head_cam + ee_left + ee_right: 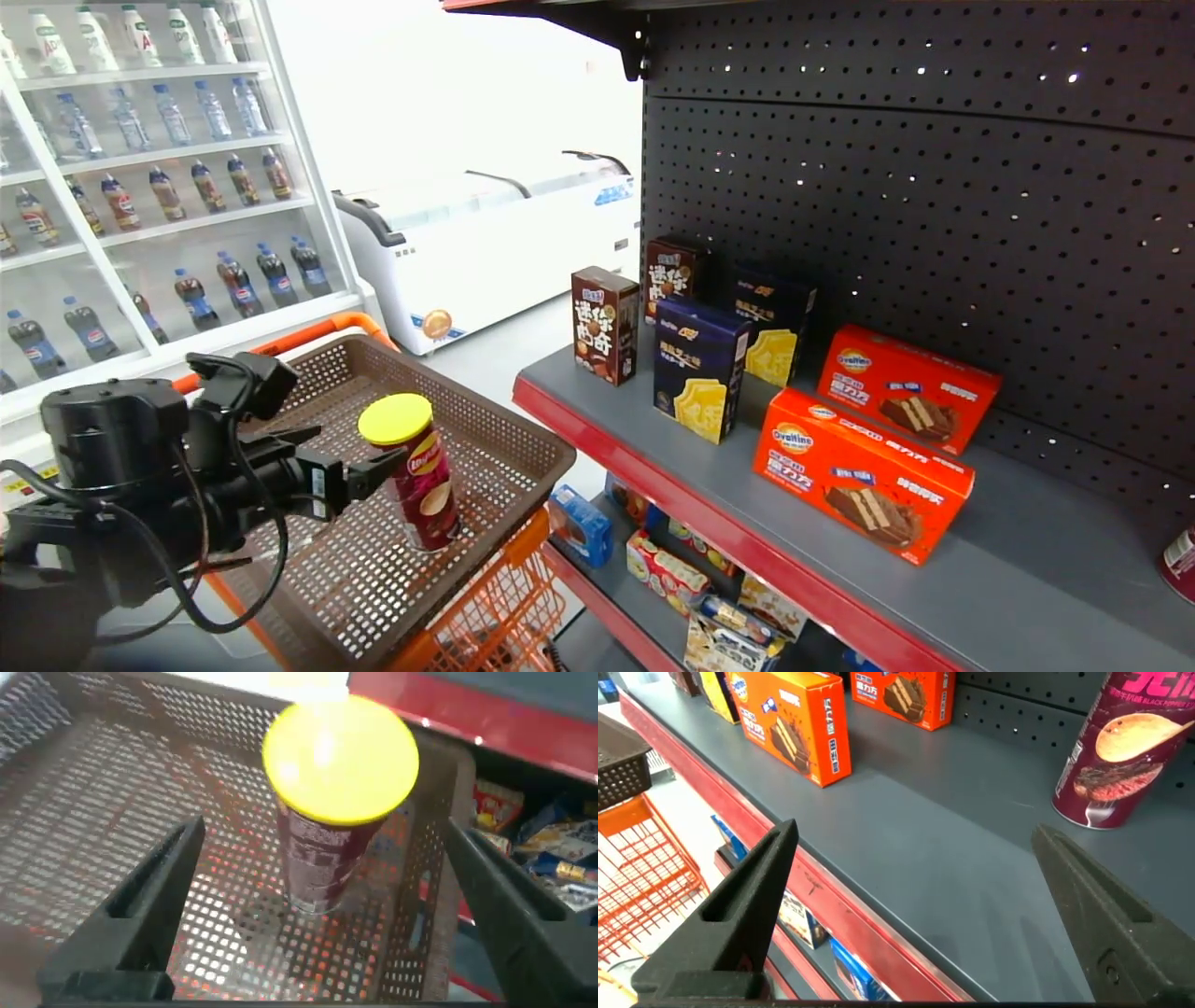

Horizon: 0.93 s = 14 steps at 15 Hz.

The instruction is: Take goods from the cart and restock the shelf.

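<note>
In the brown plastic basket [485, 411] on the orange wire cart [485, 607], the dark red chip can with a yellow lid [425, 495] stands straight up. Your left gripper [318, 849] is wide open, and the can is just ahead, lined up with the gap.

The shelf [952, 859] lies bare between the orange box [799, 723] and the maroon can [1120, 756], pegboard [1008, 709] behind.

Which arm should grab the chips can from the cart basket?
Left. Left pincer, open, flanks the upright chips can in the basket; right pincer is over the shelf, away from the cart.
</note>
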Tool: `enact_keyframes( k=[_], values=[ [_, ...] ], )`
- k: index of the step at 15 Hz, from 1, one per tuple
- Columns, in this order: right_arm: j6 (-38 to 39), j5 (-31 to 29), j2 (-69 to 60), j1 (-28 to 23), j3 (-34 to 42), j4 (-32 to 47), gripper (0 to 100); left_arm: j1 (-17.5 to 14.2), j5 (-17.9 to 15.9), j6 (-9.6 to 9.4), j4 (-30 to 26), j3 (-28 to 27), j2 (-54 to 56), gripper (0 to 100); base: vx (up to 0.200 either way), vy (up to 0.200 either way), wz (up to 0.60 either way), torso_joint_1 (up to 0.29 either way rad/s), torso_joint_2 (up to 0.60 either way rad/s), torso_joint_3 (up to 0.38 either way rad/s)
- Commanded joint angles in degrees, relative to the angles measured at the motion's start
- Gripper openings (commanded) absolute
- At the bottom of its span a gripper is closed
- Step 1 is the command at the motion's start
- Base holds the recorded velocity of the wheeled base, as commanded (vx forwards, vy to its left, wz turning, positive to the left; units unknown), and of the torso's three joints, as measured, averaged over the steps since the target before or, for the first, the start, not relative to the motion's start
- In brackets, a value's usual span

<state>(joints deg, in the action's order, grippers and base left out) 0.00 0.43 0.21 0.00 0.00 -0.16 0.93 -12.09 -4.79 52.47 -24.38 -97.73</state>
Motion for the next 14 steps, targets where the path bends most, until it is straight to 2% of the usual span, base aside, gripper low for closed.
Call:
enact_keyframes(
  k=[1,5,7,9,13,14],
  values=[
    [0.00,0.01,0.06,0.00,0.00,-0.02,100,1.27,-0.12,-0.13,2.38,0.47,-9.23,100,0.000,0.000,0.00,0.000,0.00,0.000],
    [0.00,0.01,0.06,0.00,0.00,-0.02,100,1.36,-0.21,-0.39,7.47,-0.58,-16.09,100,0.000,0.000,0.00,0.000,0.00,0.000],
    [0.00,0.01,0.06,0.00,0.00,-0.02,100,1.27,-0.04,-3.56,12.39,-2.69,-21.89,100,0.000,0.000,0.00,0.000,0.00,0.000],
    [0.00,0.01,0.06,0.00,0.00,-0.02,100,1.27,-0.04,-3.91,15.65,-4.18,-24.52,100,0.000,0.000,0.00,0.000,0.00,0.000],
    [0.00,0.01,0.06,0.00,0.00,-0.02,100,1.36,-0.12,-3.91,17.58,-5.41,-26.37,100,0.000,0.000,0.00,0.000,0.00,0.000],
    [0.00,0.01,0.06,0.00,0.00,-0.02,100,1.45,-0.12,-3.91,17.58,-5.94,-26.37,0,0.000,0.000,0.00,0.000,0.00,0.000]
  ],
)
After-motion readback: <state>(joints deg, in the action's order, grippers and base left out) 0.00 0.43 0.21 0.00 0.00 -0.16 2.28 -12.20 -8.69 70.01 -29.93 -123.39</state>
